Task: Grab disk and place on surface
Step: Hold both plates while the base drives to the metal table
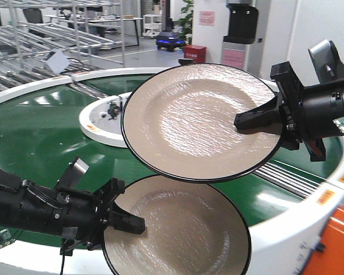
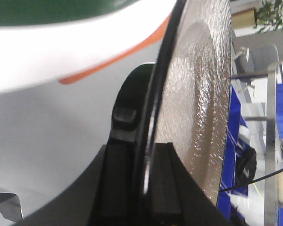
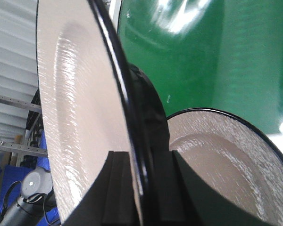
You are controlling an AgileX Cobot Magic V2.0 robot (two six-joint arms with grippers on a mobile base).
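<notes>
- 2 plates show in the front view, each pinched by its rim. The upper plate (image 1: pixel 195 120) is in the right gripper (image 1: pixel 246 121), tilted with its face toward the camera. The lower plate (image 1: pixel 183 235) is in the left gripper (image 1: pixel 129 223), lying flatter and closer in.
- Both hang above the green belt (image 1: pixel 34 137), and the upper plate overlaps the lower one's far edge in the picture. The height gap between them is probably what keeps the 2 apart.
- The white hub (image 1: pixel 97 123) sits well behind them, and the belt's white outer rim (image 1: pixel 286 223) runs below right.
- The dark tabletop where a plate should end up is not in view, so I judge the placing step not yet done.
- In the left wrist view, the lower plate's (image 2: pixel 203 103) black edge runs straight down between the 2 fingers (image 2: pixel 120 179). They are closed against it from both sides, 1 on the back and 1 on the face. A rim grip like this suits a thin, shallow plate, since there is nothing else to hold.
- In the right wrist view, the right gripper (image 3: pixel 139 188) clamps the upper plate (image 3: pixel 75 117) the same way, edge-on to the camera.
- The lower plate (image 3: pixel 217 160) lies beyond and below it, with the belt (image 3: pixel 203 56) behind. I cannot tell from here whether the 2 plates touch.
</notes>
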